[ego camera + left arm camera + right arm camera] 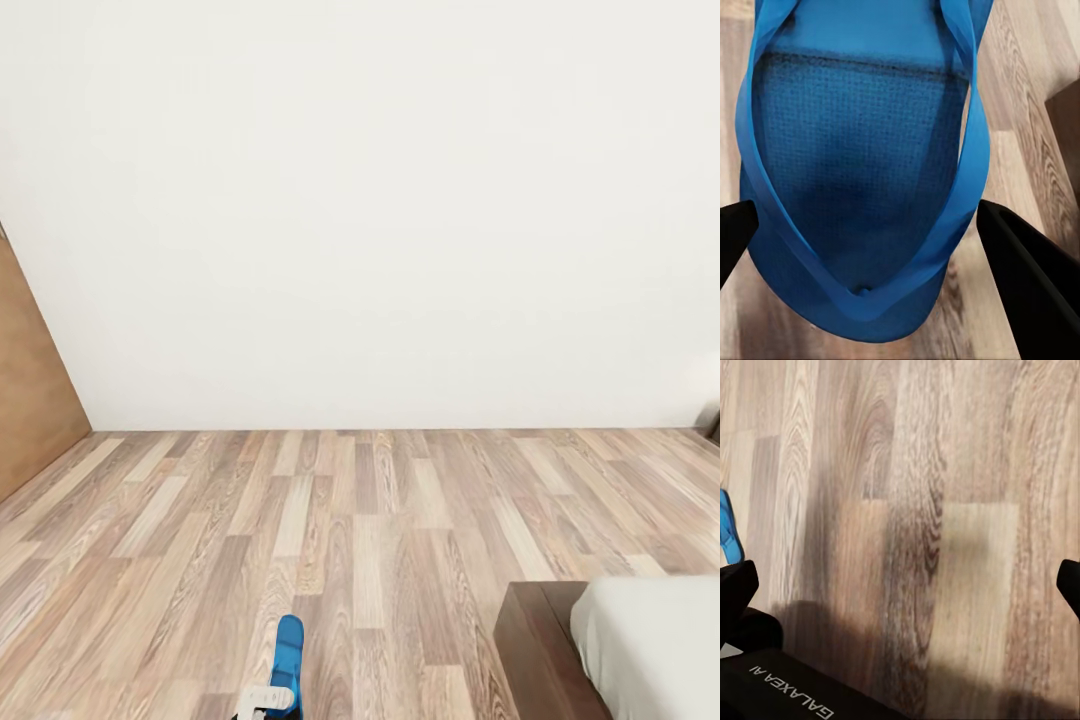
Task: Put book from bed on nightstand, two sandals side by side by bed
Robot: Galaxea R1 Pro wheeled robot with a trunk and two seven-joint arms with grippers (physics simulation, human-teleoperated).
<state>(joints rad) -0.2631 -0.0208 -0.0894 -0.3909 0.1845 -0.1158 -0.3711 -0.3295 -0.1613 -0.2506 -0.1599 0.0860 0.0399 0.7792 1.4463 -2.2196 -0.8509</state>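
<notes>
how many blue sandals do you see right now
1. The sandal sits between the left gripper fingers, above the wood floor near the bed corner. The other sandal may be out of frame.

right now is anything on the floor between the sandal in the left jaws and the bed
Nothing visible: bare wood floor lies between the blue sandal and the bed corner at the head view's lower right.

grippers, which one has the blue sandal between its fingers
The left gripper: its dark fingers flank the blue sandal. The right gripper has its fingers wide apart with nothing but bare wood floor between them.
</notes>
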